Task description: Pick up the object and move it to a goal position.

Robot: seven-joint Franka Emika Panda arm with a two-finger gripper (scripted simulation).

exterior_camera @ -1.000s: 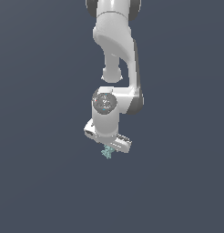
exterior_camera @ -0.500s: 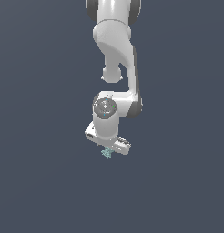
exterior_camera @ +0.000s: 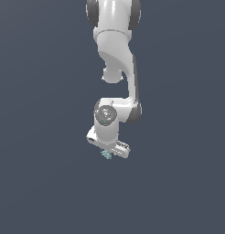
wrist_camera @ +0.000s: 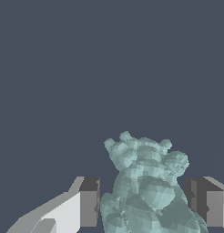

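The white claw [wrist_camera: 143, 207] stands wide around the small pale-teal lumpy object [wrist_camera: 145, 186]. It looks light and rigid; its bumpy sides suit a mid-body pinch.

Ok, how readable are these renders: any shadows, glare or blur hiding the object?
Exterior view: flat, even light, no cast shadows or glare, but the object is tiny under the gripper. Wrist view: sharp and faceted, the object fills the space between the fingers, its lower part cropped by the frame edge.
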